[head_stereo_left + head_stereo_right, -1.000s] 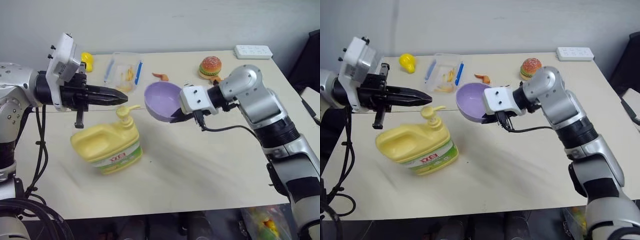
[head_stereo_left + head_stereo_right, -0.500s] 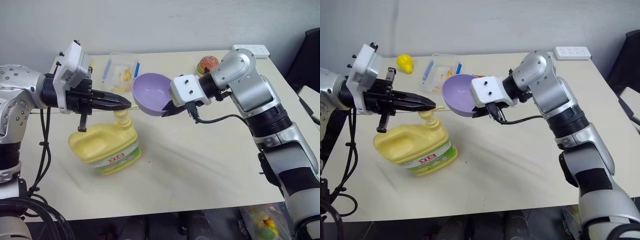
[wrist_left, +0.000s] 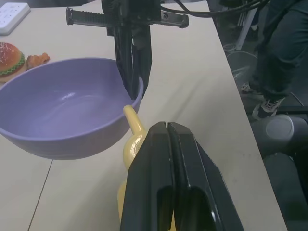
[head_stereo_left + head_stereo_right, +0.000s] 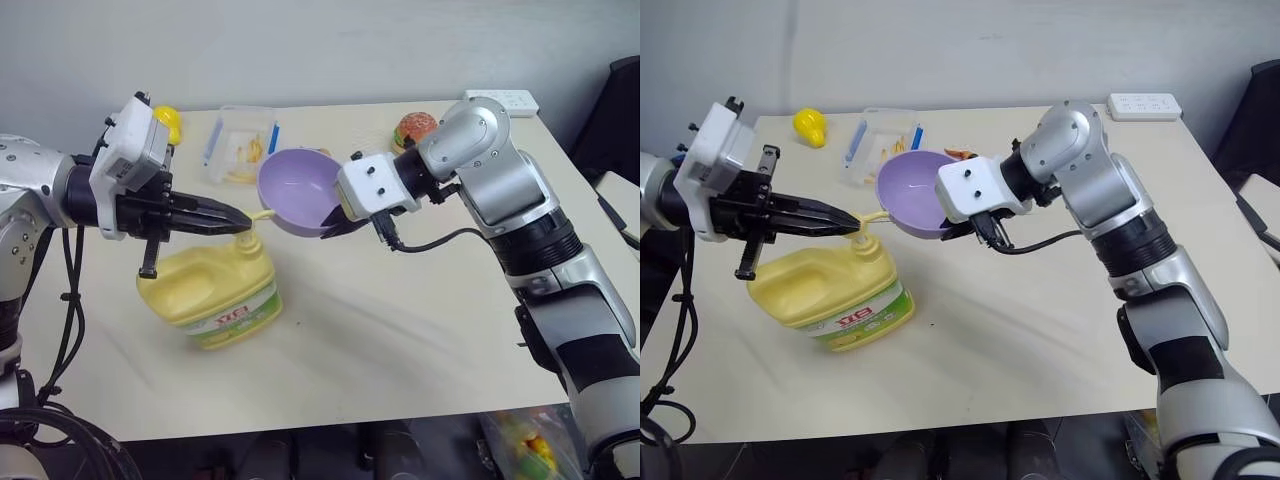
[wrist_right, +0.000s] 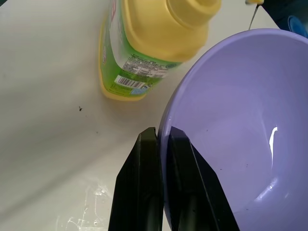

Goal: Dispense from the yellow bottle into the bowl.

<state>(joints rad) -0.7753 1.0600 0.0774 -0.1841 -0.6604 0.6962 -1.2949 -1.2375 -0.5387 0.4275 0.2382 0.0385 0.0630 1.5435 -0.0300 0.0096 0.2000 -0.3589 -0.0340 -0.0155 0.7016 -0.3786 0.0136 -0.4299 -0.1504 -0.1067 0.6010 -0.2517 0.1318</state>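
The yellow bottle (image 4: 210, 290) stands on the table, its label facing front. My left gripper (image 4: 243, 222) is shut, with nothing between its fingers, and its tips rest right over the pump head (image 4: 250, 238). The lavender bowl (image 4: 292, 188) hangs tilted in the air, my right gripper (image 4: 335, 225) shut on its rim. In the left wrist view the pump's spout (image 3: 131, 115) reaches the bowl's (image 3: 62, 110) outer wall just under the rim. In the right wrist view the fingers (image 5: 144, 163) pinch the bowl's (image 5: 240, 120) edge beside the bottle (image 5: 144, 48).
At the table's back stand a clear container with blue clips (image 4: 240, 140), a small yellow pear toy (image 4: 170, 120), a burger toy (image 4: 418, 128) and a white power strip (image 4: 500, 100). A person's legs (image 3: 284, 48) stand beside the table.
My right gripper has carried the bowl to the left, up against the pump's spout. My left gripper has stayed shut over the pump head.
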